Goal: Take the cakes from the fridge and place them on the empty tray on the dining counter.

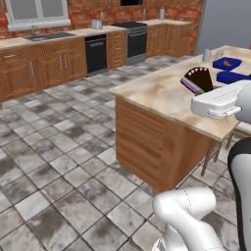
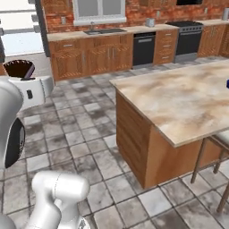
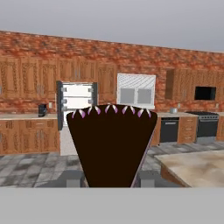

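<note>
Over the dining worktop (image 1: 162, 93), we note blue trays (image 1: 226, 63), contents indiscernible; end effector (image 3: 111, 178) grips the chocolate cake (image 3: 111, 144).

No readable txt, labels, brands or nos. anywhere (appliances and cabinets incl.).

Cake slice (image 3: 111, 146) between tool (image 3: 109, 178) fingers, dining counter (image 3: 197, 168) right, fridge (image 3: 77, 103) behind

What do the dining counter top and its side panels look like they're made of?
The dining counter top looks like polished stone, maybe marble: beige with cloudy brown veining and a soft sheen. Its side panels look like varnished wood, with warm orange-brown horizontal grain lines. Being rendered, either could be imitation.
</note>
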Available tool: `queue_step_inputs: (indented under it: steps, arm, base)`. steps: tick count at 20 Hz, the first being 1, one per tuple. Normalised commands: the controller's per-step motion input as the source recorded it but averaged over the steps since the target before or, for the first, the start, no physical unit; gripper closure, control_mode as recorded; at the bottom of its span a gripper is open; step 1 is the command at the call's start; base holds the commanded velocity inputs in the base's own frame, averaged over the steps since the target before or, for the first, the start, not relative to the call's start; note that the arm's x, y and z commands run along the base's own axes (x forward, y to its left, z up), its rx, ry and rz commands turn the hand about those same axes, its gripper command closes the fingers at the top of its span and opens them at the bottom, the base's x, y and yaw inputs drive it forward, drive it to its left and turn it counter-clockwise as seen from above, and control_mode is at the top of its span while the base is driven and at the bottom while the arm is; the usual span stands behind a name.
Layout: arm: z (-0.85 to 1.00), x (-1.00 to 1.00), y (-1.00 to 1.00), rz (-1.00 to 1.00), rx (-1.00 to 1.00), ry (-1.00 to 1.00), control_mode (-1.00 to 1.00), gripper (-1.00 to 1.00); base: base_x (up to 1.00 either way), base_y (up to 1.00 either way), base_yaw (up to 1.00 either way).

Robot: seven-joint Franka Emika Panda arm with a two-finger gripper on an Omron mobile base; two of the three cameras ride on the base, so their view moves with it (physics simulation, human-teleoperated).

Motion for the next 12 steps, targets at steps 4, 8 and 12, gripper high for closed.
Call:
queue_step_inputs:
  steps: [4, 8, 12]
  arm:
    - [0.0, 0.0, 0.0, 0.0, 0.0, 0.0, 1.0, 1.0]
    - [0.0, 0.0, 0.0, 0.0, 0.0, 0.0, 1.0, 1.0]
    - [0.0, 0.0, 0.0, 0.0, 0.0, 0.0, 1.0, 1.0]
  base:
    - [0.15, -1.0, 0.17]
    - [0.04, -1.0, 0.19]
    - [-0.34, -1.0, 0.15]
